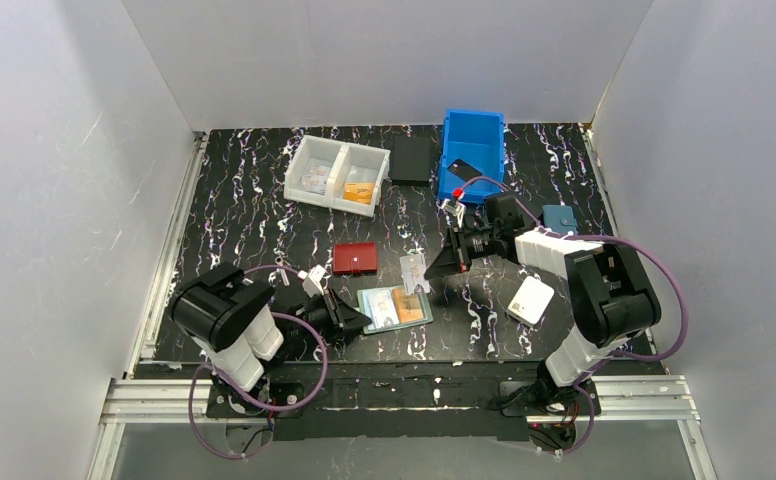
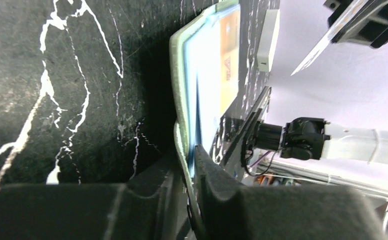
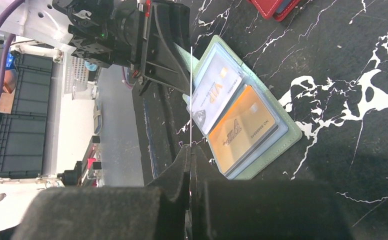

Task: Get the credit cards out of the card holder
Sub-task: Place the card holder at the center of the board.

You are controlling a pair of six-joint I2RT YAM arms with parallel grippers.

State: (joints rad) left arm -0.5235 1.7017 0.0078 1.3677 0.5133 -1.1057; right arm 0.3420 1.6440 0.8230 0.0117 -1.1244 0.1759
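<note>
Dark fingers of the right tool (image 3: 189,155) fill the near part of its wrist view, pressed fully together on a thin card (image 1: 414,272) that is seen edge-on there. From above the card reads as pale, though its true colour is hard to judge. It hangs clear of the counter (image 1: 254,230), just beyond the far right corner of the card holder (image 3: 292,136).

That sage-green holder lies open and flat near the front edge of the counter, about midway across. Two cards sit in its clear pockets: a light one marked VIP (image 3: 216,92) on the left and an orange one (image 3: 242,131) on the right. The left tool (image 2: 187,165) has its jaws nearly closed on the holder's left edge, pinning it down.

One card looks to be out, so the step in hand is probably to pass it to the left tool. The right tool would do well to hold the card over the holder for the left tool to take. It should let go only once the left tool has gripped the card, so that it neither skids nor lands on the open pockets. Meanwhile the left tool should open, let go of the holder and come to take the card.

A red wallet (image 1: 355,258) lies just beyond the holder. A white divided tray (image 1: 336,172) and a blue bin (image 1: 474,150) stand at the far side.
</note>
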